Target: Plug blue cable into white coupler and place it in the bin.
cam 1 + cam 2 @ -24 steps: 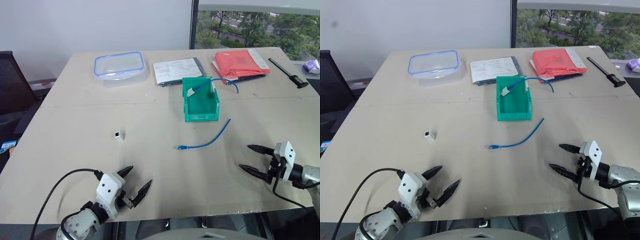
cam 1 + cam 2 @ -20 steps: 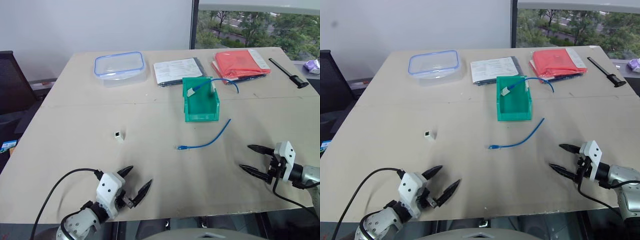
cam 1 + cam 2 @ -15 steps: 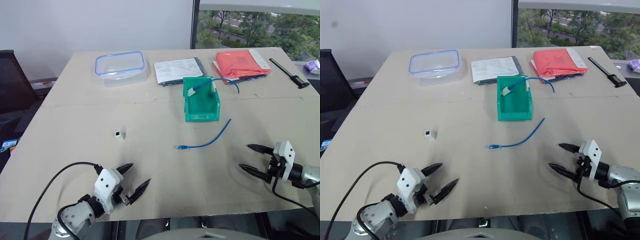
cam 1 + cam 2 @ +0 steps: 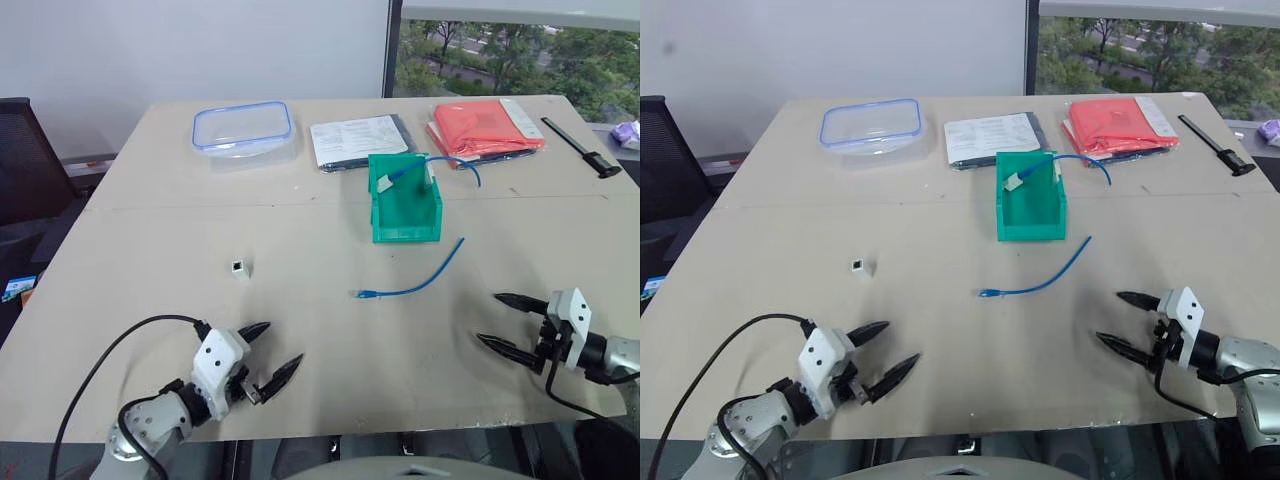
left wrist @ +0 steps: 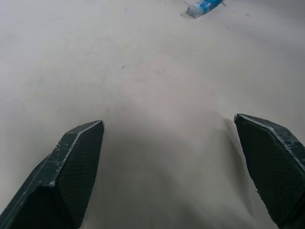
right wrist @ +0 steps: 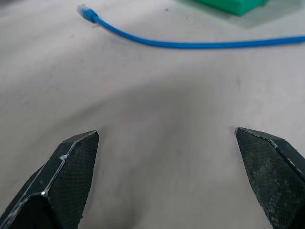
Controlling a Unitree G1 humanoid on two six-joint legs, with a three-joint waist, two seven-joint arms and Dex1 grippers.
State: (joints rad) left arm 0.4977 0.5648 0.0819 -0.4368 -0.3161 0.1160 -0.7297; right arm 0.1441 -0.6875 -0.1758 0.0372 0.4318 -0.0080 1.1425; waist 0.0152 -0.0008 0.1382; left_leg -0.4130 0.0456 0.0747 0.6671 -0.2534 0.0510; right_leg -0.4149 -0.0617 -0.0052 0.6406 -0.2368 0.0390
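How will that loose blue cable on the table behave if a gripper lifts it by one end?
The blue cable is thin and lies in a loose curve, so it will probably droop and trail. It looks light. Its small plug end may swing or twist once off the table.

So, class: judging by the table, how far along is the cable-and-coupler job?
Nothing is done on this pair: the blue cable lies loose in front of the bin, and the white coupler sits apart. Left gripper and right gripper are open, empty. Plugging and binning remain.
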